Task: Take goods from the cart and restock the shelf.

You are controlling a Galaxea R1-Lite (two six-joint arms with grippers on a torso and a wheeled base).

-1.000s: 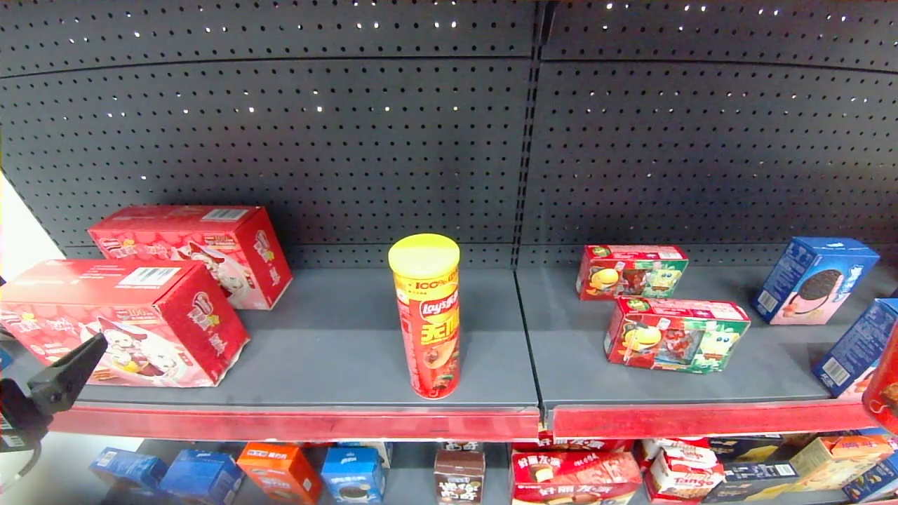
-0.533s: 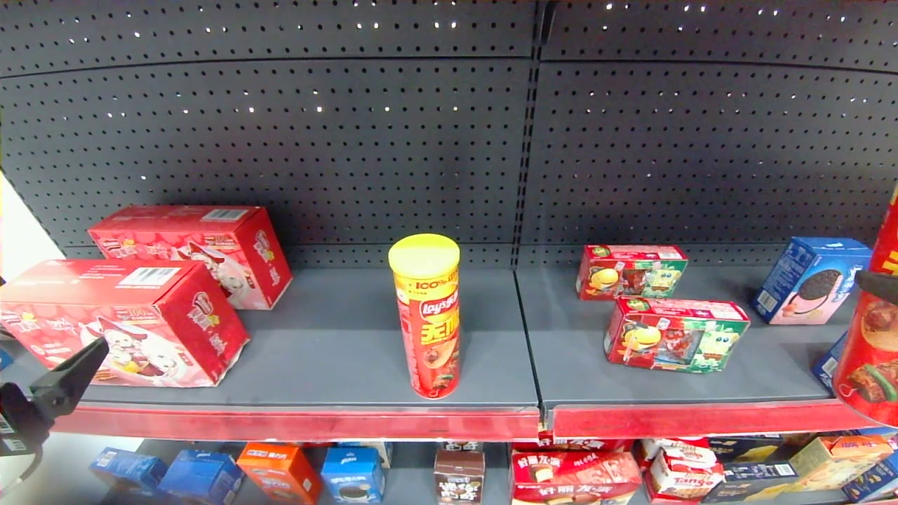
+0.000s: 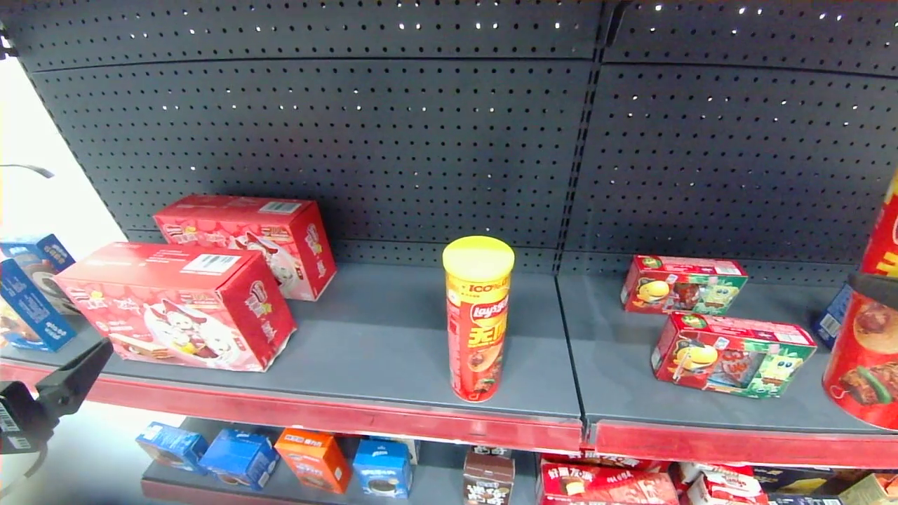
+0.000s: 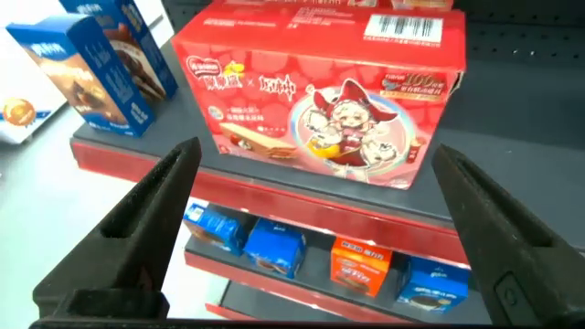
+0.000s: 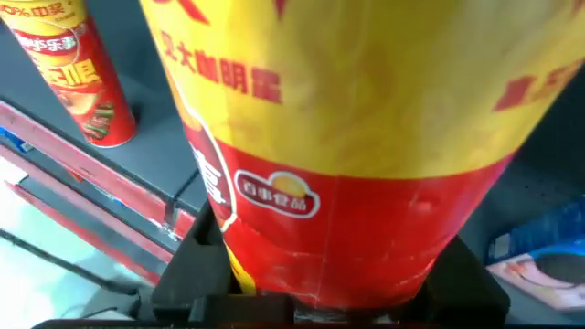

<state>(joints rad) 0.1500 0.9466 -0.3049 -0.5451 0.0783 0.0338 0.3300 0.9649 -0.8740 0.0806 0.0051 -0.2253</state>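
Two large red boxes (image 3: 182,305) (image 3: 245,238), two chip cans (image 3: 478,319) (image 3: 870,330), two cartoon-printed snack boxes (image 3: 682,284) (image 3: 733,347)

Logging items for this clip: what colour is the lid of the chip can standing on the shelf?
Yellow; the lid shows best in the head view.

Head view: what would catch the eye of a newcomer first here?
The upright chip can with a yellow lid stands alone in the middle of the grey shelf. At the right edge, the right gripper holds a second chip can. Two big red boxes lie on the shelf's left.
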